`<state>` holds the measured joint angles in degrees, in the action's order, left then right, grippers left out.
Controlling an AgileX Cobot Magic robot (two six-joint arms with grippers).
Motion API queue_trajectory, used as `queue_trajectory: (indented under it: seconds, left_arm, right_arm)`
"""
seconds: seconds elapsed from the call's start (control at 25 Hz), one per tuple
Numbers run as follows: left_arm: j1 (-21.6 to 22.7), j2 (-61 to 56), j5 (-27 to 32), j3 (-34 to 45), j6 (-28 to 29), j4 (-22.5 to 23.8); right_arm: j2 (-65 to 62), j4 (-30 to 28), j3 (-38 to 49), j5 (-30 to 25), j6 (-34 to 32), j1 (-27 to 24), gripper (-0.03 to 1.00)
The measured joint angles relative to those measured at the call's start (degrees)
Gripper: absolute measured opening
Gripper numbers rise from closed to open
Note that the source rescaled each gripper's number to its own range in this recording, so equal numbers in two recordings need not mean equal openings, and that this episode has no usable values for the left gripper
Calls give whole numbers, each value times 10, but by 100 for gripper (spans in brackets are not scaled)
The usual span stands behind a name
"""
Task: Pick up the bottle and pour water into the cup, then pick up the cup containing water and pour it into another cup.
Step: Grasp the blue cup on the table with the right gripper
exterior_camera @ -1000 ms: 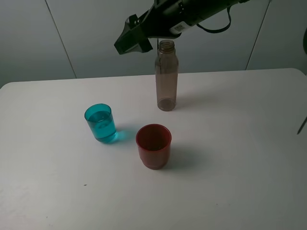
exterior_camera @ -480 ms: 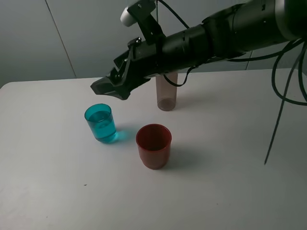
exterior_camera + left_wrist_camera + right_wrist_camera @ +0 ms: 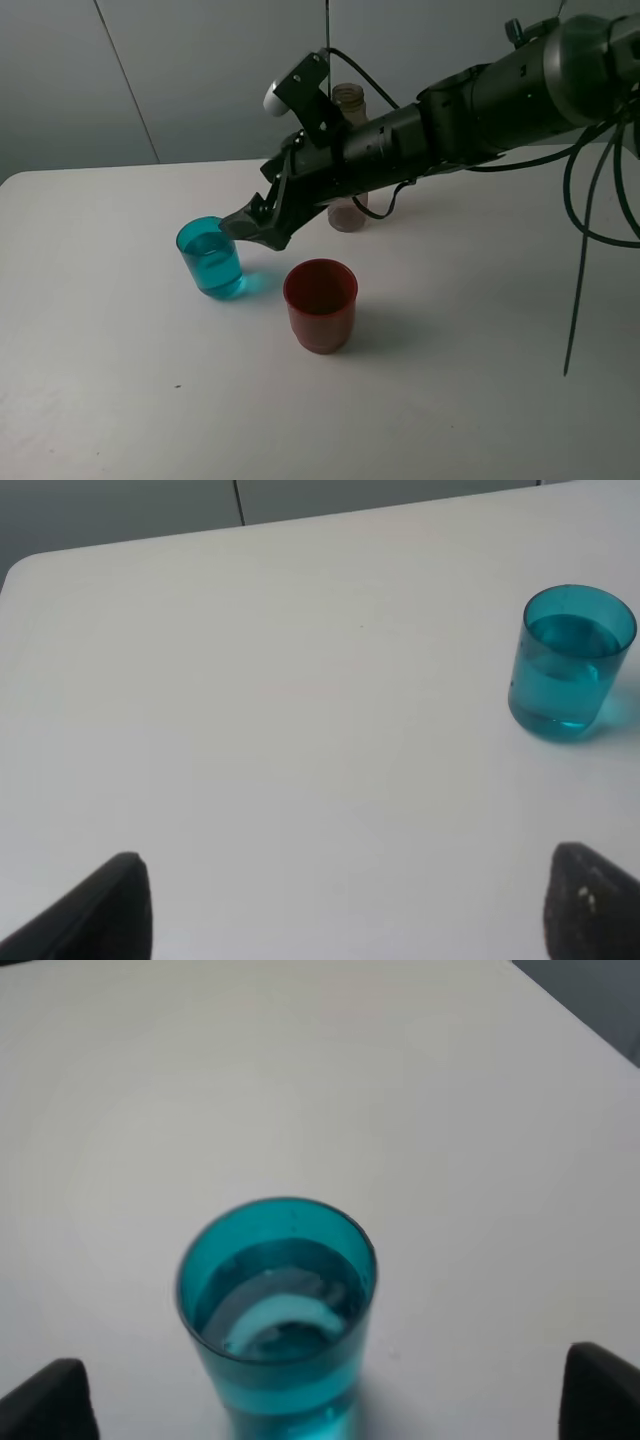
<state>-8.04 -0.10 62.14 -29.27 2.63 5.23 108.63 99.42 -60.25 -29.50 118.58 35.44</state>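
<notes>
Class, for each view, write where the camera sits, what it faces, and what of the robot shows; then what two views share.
Exterior high: above, facing down at table, bottle, teal cup, red cup; right gripper shows.
Left wrist: on left arm, facing teal cup from afar; left gripper shows.
Right wrist: on right arm, close over teal cup; fingertips show.
Shared: teal cup.

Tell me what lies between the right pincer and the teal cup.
Nothing. In the right wrist view the cup stands on bare table; the fingers of the open right pincer flank it, with nothing in the gaps.
</notes>
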Motion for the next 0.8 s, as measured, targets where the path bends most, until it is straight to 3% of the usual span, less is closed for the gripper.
queue_trajectory:
  seconds: [0.16,0.4,0.56,0.8]
  left_arm:
    - [0,0,0,0,0,0]
    - [0,0,0,0,0,0]
    - [0,0,0,0,0,0]
    - [0,0,0,0,0,0]
  right_arm:
    - [1,-10,-11,40,-97,0,100]
    - [2,-166,-18,45,-283,10,100]
    - [11,-237,-20,47,-328,30,100]
    - [38,-291,-62,69,-371,69,100]
